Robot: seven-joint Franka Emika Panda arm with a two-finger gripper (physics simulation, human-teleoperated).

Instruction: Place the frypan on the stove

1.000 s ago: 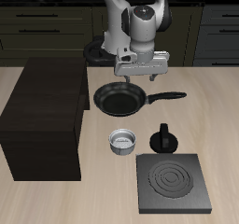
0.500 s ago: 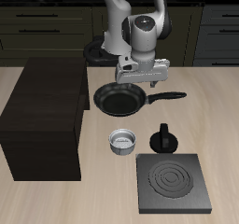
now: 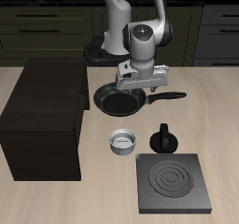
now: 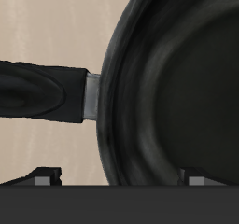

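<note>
Surface (image 3: pixel 219 125): light wood, dark cabinets behind | frypan (image 3: pixel 119 101): located mid-surface, directly beneath end effector (image 3: pixel 140 82) | end effector: spread open, nothing gripped

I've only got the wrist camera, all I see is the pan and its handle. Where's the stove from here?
Observer: The stove lies near the table's front edge; the frypan sits farther back, well apart from it.
Operator: Anything between them?
Observer: Yes, the stove's black knob and a small metal bowl.
Operator: What's beside the pan?
Observer: A large dark brown box stands close on the side opposite the handle.
</note>
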